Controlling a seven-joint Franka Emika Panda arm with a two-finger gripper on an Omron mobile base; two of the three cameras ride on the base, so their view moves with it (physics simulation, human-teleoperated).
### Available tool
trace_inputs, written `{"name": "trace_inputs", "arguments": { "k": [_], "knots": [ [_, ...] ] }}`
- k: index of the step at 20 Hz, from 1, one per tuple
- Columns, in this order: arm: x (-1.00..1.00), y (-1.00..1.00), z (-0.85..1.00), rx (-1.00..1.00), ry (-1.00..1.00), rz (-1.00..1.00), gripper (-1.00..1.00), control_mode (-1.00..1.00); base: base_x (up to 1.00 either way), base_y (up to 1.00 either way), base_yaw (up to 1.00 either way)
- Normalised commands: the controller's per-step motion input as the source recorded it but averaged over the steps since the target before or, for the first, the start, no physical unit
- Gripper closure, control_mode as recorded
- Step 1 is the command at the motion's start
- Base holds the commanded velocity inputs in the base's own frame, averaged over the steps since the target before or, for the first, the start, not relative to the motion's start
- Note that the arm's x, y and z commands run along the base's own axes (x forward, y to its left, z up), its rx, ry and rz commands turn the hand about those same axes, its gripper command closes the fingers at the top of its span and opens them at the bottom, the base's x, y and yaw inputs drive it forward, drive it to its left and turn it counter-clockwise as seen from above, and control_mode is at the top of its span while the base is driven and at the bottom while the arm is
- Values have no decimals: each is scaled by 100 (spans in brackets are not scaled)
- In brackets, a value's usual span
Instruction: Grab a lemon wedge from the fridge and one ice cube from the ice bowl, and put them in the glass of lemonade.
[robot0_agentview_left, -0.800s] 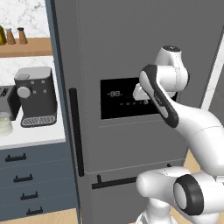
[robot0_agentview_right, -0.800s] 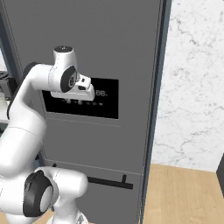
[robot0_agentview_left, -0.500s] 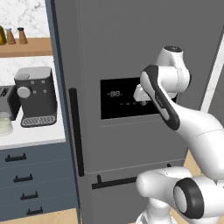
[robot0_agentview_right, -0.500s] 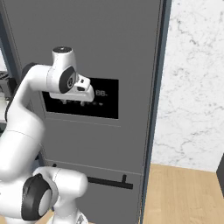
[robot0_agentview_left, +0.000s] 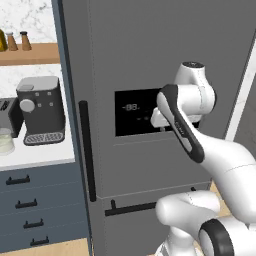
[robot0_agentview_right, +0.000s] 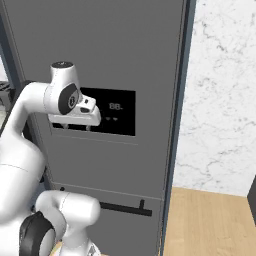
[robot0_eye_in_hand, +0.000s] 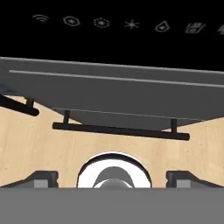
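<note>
The way inward is blocked by the closed fridge (robot0_agentview_left: 150, 60) door; its long vertical handle (robot0_agentview_left: 87, 150), at nine o'clock of the display panel (robot0_agentview_left: 137, 112), is left unobstructed.

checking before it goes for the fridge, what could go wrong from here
1. The fridge door is shut and the open gripper hangs in front of the display panel, well away from the long handle; reaching across, it could bump the panel.
2. The fingers point down toward the lower handle, so it may grab the wrong one.
3. The coffee machine stands beside the handle; a wide swing may hit it.
</note>
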Motion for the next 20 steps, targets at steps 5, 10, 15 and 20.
{"name": "trace_inputs", "arguments": {
  "k": [5,10,15,20],
  "knots": [
    [-42,19,-11,0,-7,0,-100,-100,0,0,0],
    [-29,0,-6,10,-6,-5,-100,-100,0,0,0],
    [-28,0,0,8,-4,-2,-100,-100,0,0,0],
    [0,0,0,2,0,0,-100,-100,0,0,0]
  ]
}}
